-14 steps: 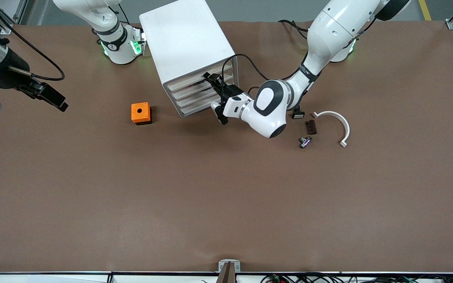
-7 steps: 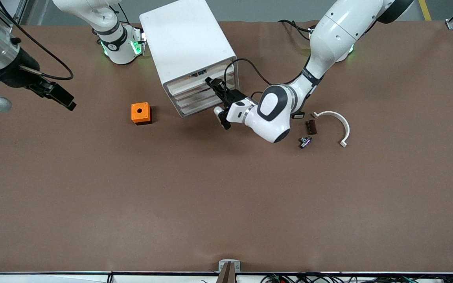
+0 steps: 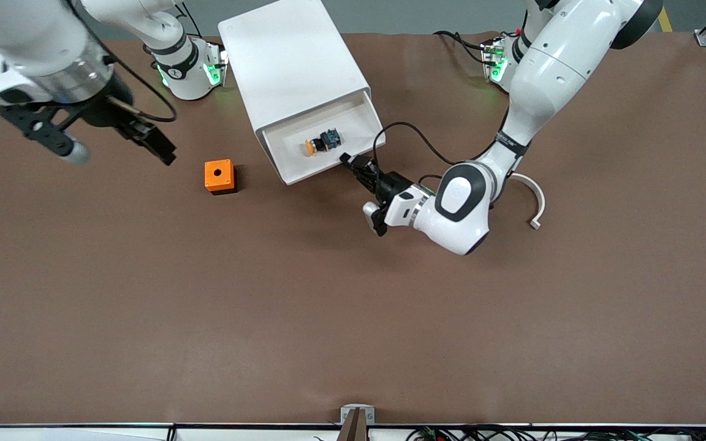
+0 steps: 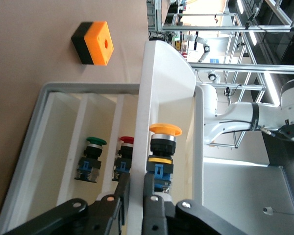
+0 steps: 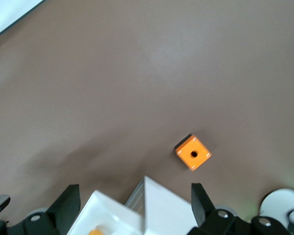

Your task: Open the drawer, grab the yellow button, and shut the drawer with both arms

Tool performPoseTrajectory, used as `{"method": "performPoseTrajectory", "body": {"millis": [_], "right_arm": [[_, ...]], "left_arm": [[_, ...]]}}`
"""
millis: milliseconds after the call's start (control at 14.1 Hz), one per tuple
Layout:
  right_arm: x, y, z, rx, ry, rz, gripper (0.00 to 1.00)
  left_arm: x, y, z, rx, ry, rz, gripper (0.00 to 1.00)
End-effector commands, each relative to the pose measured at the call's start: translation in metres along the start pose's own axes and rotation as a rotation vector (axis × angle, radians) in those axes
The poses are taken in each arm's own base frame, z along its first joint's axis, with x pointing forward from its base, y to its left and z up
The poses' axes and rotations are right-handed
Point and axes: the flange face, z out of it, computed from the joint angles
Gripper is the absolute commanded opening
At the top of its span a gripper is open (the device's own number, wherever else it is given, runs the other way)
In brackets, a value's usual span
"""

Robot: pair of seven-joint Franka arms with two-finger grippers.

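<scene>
The white cabinet (image 3: 285,61) has its top drawer (image 3: 316,171) pulled out. The button (image 3: 319,144), with an orange-yellow cap, black body and blue rear, lies in the drawer. It also shows in the left wrist view (image 4: 164,152). My left gripper (image 3: 348,162) is shut on the drawer's front wall (image 4: 142,122), one finger on each face of it (image 4: 135,200). My right gripper (image 3: 160,147) is open and empty, over the table beside the cabinet. In the right wrist view it (image 5: 135,205) spans the cabinet's corner (image 5: 157,205) and the open drawer (image 5: 100,213).
An orange box (image 3: 219,176) with a round hole sits on the table toward the right arm's end of the cabinet (image 5: 193,152). A white curved piece (image 3: 535,199) lies beside the left arm. Green-capped (image 4: 90,159) and red-capped (image 4: 125,155) buttons show in the lower drawers.
My left gripper has pulled the top drawer out toward the front camera, which brought the button into view. My right arm has swung in toward the cabinet.
</scene>
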Motion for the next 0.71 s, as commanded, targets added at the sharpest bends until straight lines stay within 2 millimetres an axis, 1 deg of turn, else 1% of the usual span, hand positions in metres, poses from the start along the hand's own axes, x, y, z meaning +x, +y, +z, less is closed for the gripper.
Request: {"method": "performPoseTrajectory", "body": {"millis": [0,71,142,213,284,355,427,498,569,640], "right_arm": [[-0.045,-0.041,0.014,-0.006,0.016,0.096,1.00],[-0.063,-0.057,0.023,-0.004,0.013,0.140,1.00],[-0.082,-0.073,0.033,0.002,0.012,0.184,1.00],[-0.100,-0.090,0.045,0.008,0.012,0.235,1.00],[-0.115,-0.103,0.056,0.014,0.012,0.283,1.00],[-0.122,-0.112,0.065,0.013,0.011,0.312,1.00],[-0.133,-0.120,0.077,0.000,0.004,0.324,1.00],[-0.144,-0.129,0.092,-0.018,-0.004,0.326,1.00],[-0.151,-0.136,0.106,-0.031,-0.014,0.348,1.00],[-0.153,-0.140,0.114,-0.034,-0.033,0.380,1.00]], "left_arm": [[0.007,0.007,-0.005,-0.017,0.003,0.001,0.00],[0.007,0.009,-0.004,-0.016,0.003,0.002,0.00],[0.007,0.009,-0.004,-0.016,0.003,0.001,0.27],[0.007,0.009,-0.004,-0.021,0.004,-0.003,0.99],[0.007,0.010,-0.005,-0.019,0.005,-0.024,1.00],[0.007,0.010,-0.011,-0.012,0.009,-0.059,1.00],[0.009,0.014,-0.018,-0.006,0.020,-0.064,1.00],[0.010,0.016,-0.028,0.010,0.025,-0.056,1.00],[0.011,0.018,-0.042,0.045,0.028,-0.041,1.00],[0.013,0.022,-0.056,0.104,0.018,-0.016,1.00]]}}
